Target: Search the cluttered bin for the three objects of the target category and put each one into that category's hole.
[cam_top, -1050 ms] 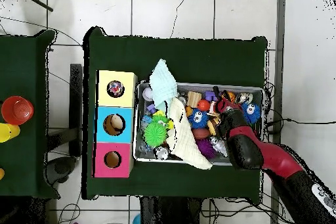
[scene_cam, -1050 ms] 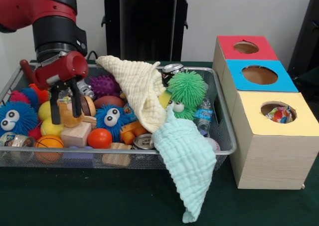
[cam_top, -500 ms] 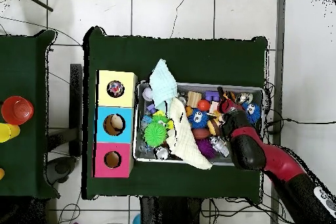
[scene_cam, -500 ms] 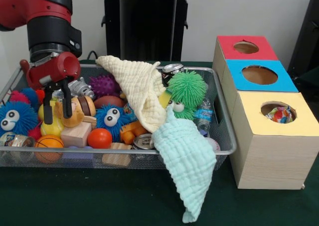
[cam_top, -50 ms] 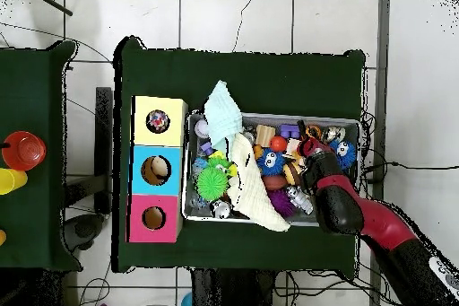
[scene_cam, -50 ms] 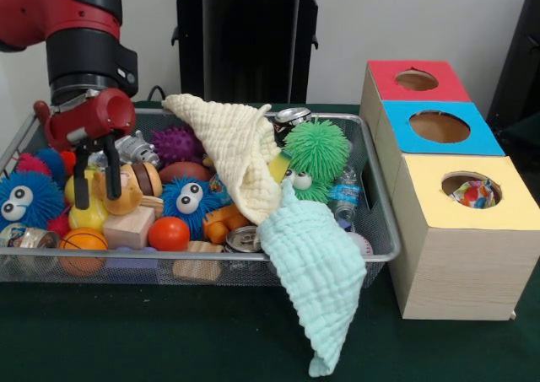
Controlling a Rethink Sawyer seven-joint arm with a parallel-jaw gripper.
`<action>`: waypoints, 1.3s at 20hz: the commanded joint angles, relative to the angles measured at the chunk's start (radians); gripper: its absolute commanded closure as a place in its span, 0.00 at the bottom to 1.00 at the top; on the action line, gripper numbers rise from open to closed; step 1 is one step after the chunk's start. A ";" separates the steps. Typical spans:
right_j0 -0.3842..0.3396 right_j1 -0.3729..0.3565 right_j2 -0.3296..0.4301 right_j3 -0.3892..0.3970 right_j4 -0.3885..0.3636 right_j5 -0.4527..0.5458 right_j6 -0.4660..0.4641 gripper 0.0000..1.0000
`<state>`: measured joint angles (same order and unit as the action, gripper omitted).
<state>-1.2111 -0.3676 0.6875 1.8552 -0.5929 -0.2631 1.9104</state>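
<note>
The red-and-black gripper (scene_cam, -50 ms: pixel 93 191), jaws spread and empty, hangs directly above the yellow rubber toy (scene_cam, -50 ms: pixel 87 216) in the wire-mesh bin (scene_cam, -50 ms: pixel 381 222).

The pincer (scene_cam, -50 ms: pixel 96 186) hangs open over the left end of the wire bin (scene_cam, -50 ms: pixel 381 230), its 2 black fingers (scene_cam, -50 ms: pixel 81 189) straddling a yellow toy (scene_cam, -50 ms: pixel 84 213). A mint cloth (scene_cam, -50 ms: pixel 316 272) drapes over the bin's front rim onto the green surface (scene_cam, -50 ms: pixel 152 331).

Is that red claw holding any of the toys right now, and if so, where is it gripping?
Nothing is held. The gripper hangs open over the wire bin, its two black fingers empty above a yellow toy.
</note>
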 commanded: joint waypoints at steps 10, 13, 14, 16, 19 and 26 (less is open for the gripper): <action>-0.048 -0.056 -0.034 0.068 -0.013 0.068 0.105 0.00; -0.046 -0.091 -0.036 0.116 -0.042 0.157 0.044 0.00; -0.036 -0.098 -0.051 0.122 -0.035 0.214 0.019 0.00; -0.009 -0.111 -0.088 0.114 -0.022 0.275 -0.003 0.00; 0.010 -0.142 -0.114 0.105 -0.022 0.311 -0.012 0.00; 0.073 -0.187 -0.229 0.047 -0.038 0.463 -0.032 0.00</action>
<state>-1.1901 -0.5097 0.5824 1.9647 -0.5946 0.0271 1.9104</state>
